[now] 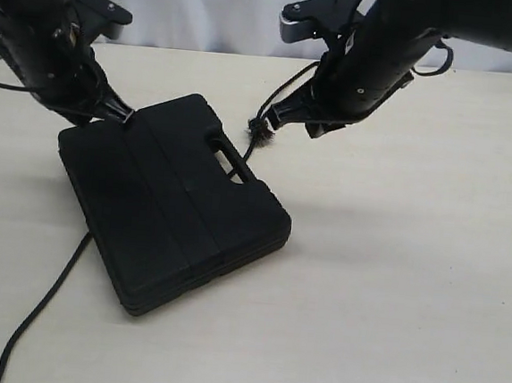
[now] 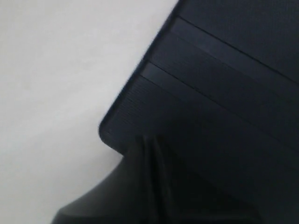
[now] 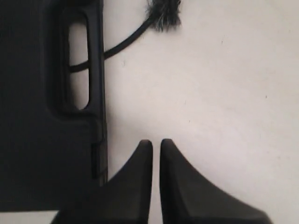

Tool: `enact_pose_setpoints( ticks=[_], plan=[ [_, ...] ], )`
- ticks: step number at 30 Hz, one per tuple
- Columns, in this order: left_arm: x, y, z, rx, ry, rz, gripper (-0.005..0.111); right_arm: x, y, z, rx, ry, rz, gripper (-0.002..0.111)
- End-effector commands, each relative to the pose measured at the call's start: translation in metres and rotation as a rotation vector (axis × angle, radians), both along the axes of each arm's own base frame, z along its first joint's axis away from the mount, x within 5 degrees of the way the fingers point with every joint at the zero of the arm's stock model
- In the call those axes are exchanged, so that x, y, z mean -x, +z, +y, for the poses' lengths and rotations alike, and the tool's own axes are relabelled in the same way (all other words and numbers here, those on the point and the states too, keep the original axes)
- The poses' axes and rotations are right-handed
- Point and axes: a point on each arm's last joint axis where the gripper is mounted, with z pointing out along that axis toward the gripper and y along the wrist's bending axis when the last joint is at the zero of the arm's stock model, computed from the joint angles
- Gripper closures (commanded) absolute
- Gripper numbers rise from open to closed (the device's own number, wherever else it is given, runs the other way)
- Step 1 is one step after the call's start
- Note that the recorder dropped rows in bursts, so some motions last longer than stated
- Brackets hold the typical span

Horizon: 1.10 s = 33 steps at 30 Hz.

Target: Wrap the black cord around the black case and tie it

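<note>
Flat ribbed black case (image 1: 173, 211); thin black cord (image 1: 44, 303), frayed tuft (image 1: 261, 135) near handle (image 1: 227, 159)

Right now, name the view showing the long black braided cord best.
Exterior view: the long black braided cord shows at its frayed tuft by the flat black plastic case and trailing beyond it. Right wrist: tuft and short stretch only. Left wrist: none.
</note>
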Motion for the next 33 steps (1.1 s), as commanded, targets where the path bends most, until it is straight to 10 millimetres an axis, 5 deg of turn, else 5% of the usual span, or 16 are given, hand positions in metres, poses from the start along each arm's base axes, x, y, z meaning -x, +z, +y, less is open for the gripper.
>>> enact_pose_setpoints(
  ticks=[1,4,7,11,14,21,29,33],
  plan=[
    [0.021,-0.020,-0.001,0.075,0.017,-0.036,0.107,-0.016,-0.006,0.010,-0.037,0.039,-0.057,0.102],
    [0.045,-0.033,-0.003,0.225,0.077,-0.235,0.107,-0.030,-0.018,0.021,-0.045,0.075,0.008,0.098],
    [0.073,-0.036,-0.001,0.320,0.093,-0.425,0.107,-0.047,-0.024,0.030,-0.024,0.094,0.048,0.081],
    [0.099,-0.043,0.004,0.325,0.100,-0.424,0.107,-0.069,-0.039,0.045,-0.024,0.159,0.089,0.055],
    [0.102,-0.045,0.005,0.315,0.100,-0.395,0.107,-0.080,-0.061,0.053,-0.030,0.200,0.130,0.048],
    [0.101,-0.045,0.005,0.315,0.093,-0.404,0.107,-0.091,-0.098,0.060,-0.033,0.206,0.167,0.048],
    [0.101,-0.046,0.005,0.311,0.090,-0.398,0.107,-0.091,-0.109,0.062,-0.040,0.217,0.185,0.049],
    [0.101,-0.049,0.005,0.311,0.098,-0.383,0.107,-0.091,-0.112,0.063,-0.042,0.214,0.193,0.078]
  ],
)
